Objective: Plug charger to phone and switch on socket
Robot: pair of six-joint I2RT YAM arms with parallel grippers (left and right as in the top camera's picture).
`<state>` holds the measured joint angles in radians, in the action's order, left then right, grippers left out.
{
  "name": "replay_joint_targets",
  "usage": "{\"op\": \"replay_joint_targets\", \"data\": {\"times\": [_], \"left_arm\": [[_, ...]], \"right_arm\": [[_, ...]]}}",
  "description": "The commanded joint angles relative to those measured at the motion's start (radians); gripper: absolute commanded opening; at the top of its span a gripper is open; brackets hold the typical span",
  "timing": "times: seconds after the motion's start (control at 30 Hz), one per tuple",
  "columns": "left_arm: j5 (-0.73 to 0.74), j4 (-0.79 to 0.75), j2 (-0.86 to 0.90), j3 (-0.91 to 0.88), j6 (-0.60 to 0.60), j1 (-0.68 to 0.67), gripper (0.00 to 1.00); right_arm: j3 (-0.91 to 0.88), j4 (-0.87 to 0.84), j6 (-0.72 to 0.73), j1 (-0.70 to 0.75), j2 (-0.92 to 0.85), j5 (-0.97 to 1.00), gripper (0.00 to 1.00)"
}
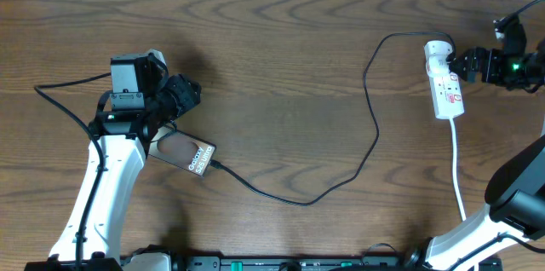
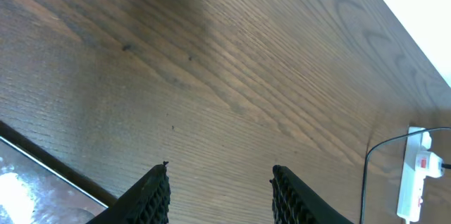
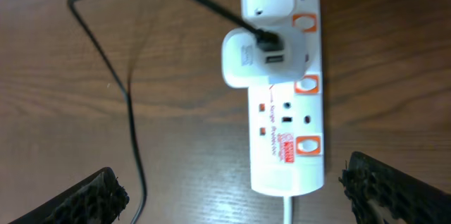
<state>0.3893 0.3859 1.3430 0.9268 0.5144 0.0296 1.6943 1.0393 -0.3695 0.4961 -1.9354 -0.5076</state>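
overhead, the phone (image 1: 183,153) lies flat on the bench (image 1: 281,15) at the left, tilted, its white "galaxy" lettering facing up, just beside the left arm. the charger (image 1: 373,126) is a thin black cable whose tip meets the phone's right end. from there it sags toward the near edge, climbs in a loose curve and reaches the socket (image 1: 447,83) at the far right. whether the tip is fully seated cannot be told.

in the left wrist view the left claw (image 2: 220,170) is spread apart with only bare wood between its fingers, and a corner of the phone shows at the lower left.

in the right wrist view the right claw (image 3: 232,182) stands wide apart and empty above the socket, one finger on each side and clear of it. a white adapter (image 3: 246,58) sits in the strip with the black cable plugged into it. three orange-red switches (image 3: 308,83) line the strip's right side, and a white cord (image 3: 287,210) leaves its near end.
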Motion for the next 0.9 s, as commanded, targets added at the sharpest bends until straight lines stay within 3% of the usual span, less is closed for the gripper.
{"op": "replay_joint_targets", "data": {"times": [0.0, 0.47, 0.87], "left_arm": [[-0.017, 0.003, 0.009, -0.014, -0.024, -0.003, 0.44], [-0.017, 0.003, 0.009, -0.016, -0.024, -0.003, 0.44], [-0.017, 0.034, 0.009, -0.016, -0.024, -0.003, 0.44]], "right_arm": [[0.002, -0.037, 0.06, -0.002, -0.023, 0.019, 0.99], [0.001, -0.109, 0.107, -0.047, -0.19, 0.037, 0.99], [0.0, -0.166, 0.077, -0.086, -0.199, 0.035, 0.99]]}}
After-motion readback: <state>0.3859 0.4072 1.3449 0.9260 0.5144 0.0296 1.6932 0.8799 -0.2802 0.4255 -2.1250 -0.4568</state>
